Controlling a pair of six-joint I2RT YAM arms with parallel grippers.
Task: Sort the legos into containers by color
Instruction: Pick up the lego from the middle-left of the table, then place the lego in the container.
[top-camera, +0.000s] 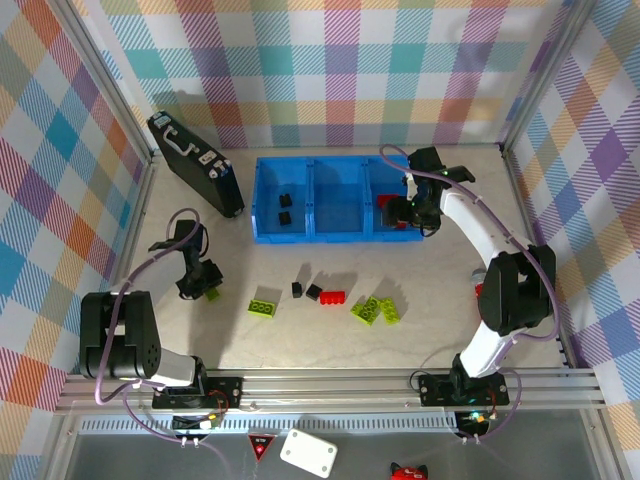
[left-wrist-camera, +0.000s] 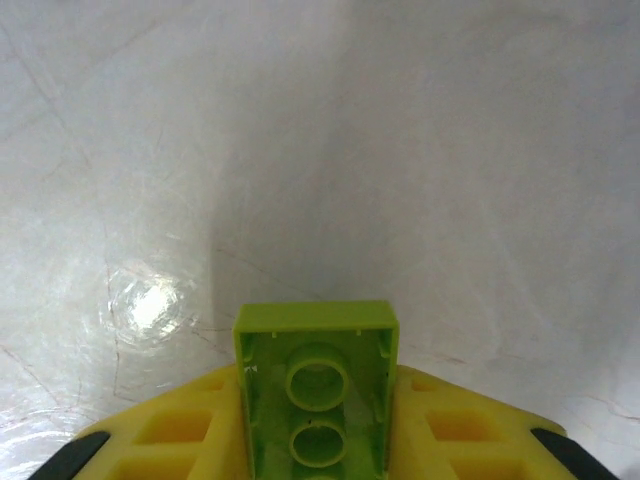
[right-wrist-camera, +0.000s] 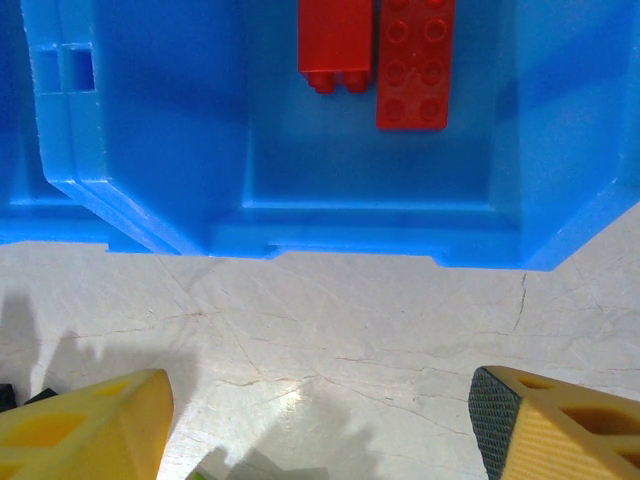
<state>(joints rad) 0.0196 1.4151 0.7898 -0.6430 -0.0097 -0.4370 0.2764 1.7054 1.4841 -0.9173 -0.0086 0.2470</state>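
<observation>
Black case (top-camera: 196, 165) lying askew, table (top-camera: 420, 330) far-left corner.

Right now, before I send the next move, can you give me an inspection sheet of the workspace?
Surface: pale table, fine scratches.
Job's things: blue tray; left compartment holds two black bricks, middle looks empty, right holds two red bricks. Loose on the table: three lime bricks, two black ones, one red one.
Clutter: black case left of the tray.
Grippers: left gripper shut on a held lime brick; right gripper open, nothing between its fingers, at the tray's right compartment.
Cables: purple cables run along both arms, apart from the bricks.
Surroundings: plaid walls, metal rail at the near edge.
</observation>
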